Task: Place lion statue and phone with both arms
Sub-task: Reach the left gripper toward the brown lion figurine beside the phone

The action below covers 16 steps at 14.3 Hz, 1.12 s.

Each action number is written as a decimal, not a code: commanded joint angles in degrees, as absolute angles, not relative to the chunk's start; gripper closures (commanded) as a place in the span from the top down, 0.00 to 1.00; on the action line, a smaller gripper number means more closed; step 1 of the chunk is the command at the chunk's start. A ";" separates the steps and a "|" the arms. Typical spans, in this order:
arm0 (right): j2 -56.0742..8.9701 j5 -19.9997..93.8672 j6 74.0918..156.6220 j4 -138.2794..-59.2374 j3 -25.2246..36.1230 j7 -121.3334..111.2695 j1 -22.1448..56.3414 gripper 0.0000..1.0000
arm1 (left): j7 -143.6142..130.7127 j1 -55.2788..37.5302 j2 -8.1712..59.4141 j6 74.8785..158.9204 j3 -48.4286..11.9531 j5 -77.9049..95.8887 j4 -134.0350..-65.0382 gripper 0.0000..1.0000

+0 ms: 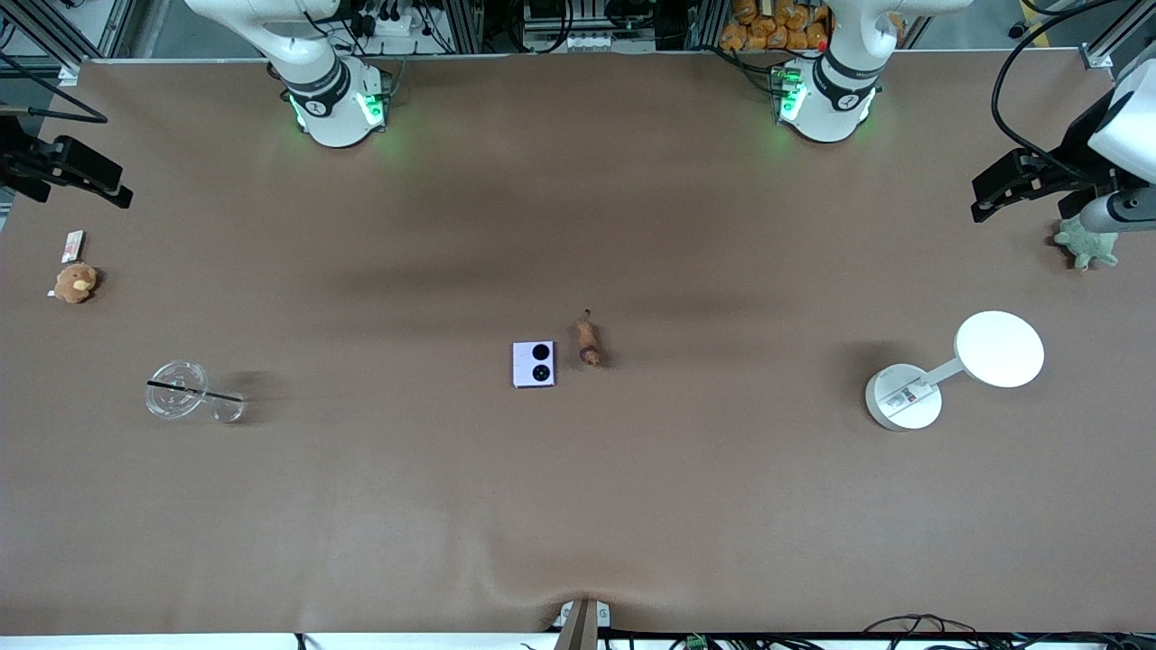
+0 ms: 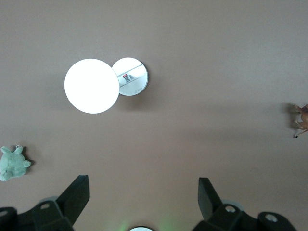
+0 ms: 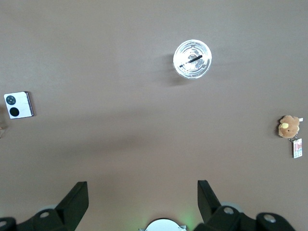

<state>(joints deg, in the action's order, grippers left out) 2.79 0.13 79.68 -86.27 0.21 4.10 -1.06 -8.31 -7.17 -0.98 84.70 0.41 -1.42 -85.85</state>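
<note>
The phone [image 1: 533,363], pale lilac with two black circles facing up, lies flat at the middle of the table; it also shows in the right wrist view [image 3: 18,105]. The lion statue [image 1: 589,340], small and reddish-brown, lies close beside the phone toward the left arm's end, not touching it; it shows at the edge of the left wrist view [image 2: 301,120]. My left gripper [image 2: 142,185] is open and empty, high over its own arm's base. My right gripper [image 3: 142,187] is open and empty, high over its own base. Both grippers show in the front view.
A white lamp [image 1: 948,370] with a round head and a green plush [image 1: 1086,242] are toward the left arm's end. A clear cup with a black straw [image 1: 185,393], a brown plush [image 1: 75,283] and a small card [image 1: 73,244] are toward the right arm's end.
</note>
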 commanded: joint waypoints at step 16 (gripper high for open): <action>2.55 0.44 79.01 -85.69 -0.18 4.39 -2.29 1.00 | -37.77 -22.84 19.94 102.81 -9.58 -2.29 -84.90 1.00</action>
